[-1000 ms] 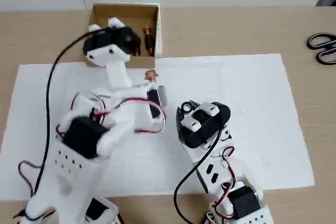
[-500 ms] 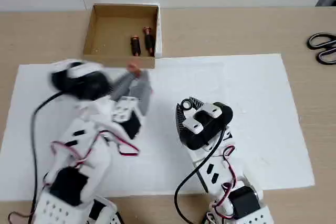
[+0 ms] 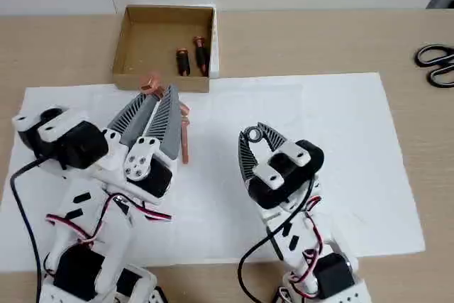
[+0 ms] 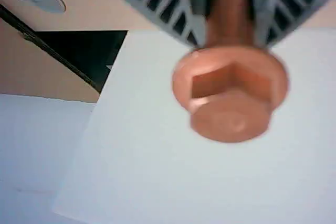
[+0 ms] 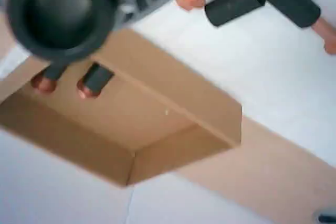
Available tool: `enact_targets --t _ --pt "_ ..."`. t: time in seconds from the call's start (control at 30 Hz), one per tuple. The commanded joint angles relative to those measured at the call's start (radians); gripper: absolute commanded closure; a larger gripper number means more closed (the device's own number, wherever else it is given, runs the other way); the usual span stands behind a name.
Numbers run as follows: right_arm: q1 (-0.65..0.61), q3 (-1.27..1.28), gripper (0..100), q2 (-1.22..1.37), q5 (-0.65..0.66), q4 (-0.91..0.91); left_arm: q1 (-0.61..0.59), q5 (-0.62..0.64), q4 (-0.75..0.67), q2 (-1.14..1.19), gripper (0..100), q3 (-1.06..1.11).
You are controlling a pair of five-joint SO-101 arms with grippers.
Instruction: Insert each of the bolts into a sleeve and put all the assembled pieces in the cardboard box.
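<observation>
Bolt, copper, hex-headed, pinched in left end effector beside brown cardboard box; right end effector grips black cylindrical sleeve, bore apparently readied for insertion.

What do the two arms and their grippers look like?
Both the left arm and right arm have white shells, black motors, red and black wires, and a black cable. The left gripper and right gripper have grey, ribbed, tapering fingers.

Bright, even light leaves faint soft shadows on the white paper and inside the cardboard box.
</observation>
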Motion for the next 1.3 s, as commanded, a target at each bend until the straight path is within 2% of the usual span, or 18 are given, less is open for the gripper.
enact_targets --t 0.0,0.1,0.27,0.37,0.5,0.63,0.7,0.83,1.1,1.17,1.27 --pt "-0.004 -0.075 99.5 -0.008 -0.005 -0.033 0.02 -0.006 -0.029 -0.015 99 -0.002" --pt "-0.005 -0.1 99.5 -0.007 0.026 -0.033 0.055 -0.008 -0.029 -0.017 99 -0.002" --pt "-0.03 -0.103 99.5 -0.01 0.353 -0.031 0.068 -0.008 -0.029 -0.017 99 -0.002" --pt "-0.087 -0.115 99.5 -0.01 0.45 -0.047 0.068 -0.008 -0.029 -0.017 99 -0.002" --pt "-0.127 -0.118 99.5 -0.008 0.416 -0.088 0.061 -0.008 -0.029 -0.017 99 -0.002" --pt "-0.099 -0.114 99.5 -0.005 0.152 -0.093 0.061 -0.008 -0.029 -0.017 99 -0.002" --pt "-0.084 -0.091 99.5 -0.007 0.075 -0.101 0.061 -0.008 -0.029 -0.017 99 -0.002" --pt "-0.068 -0.071 99.5 -0.008 0.109 -0.101 0.061 -0.008 -0.029 -0.017 99 -0.002" --pt "-0.085 -0.071 99.5 -0.012 0.353 -0.102 0.06 -0.008 -0.029 -0.017 99 -0.004" --pt "-0.082 -0.071 99.5 -0.012 0.336 -0.102 0.06 -0.008 -0.029 -0.017 99 -0.004" --pt "-0.081 -0.072 99.5 -0.012 0.242 -0.104 0.06 -0.008 -0.031 -0.017 99 -0.004"
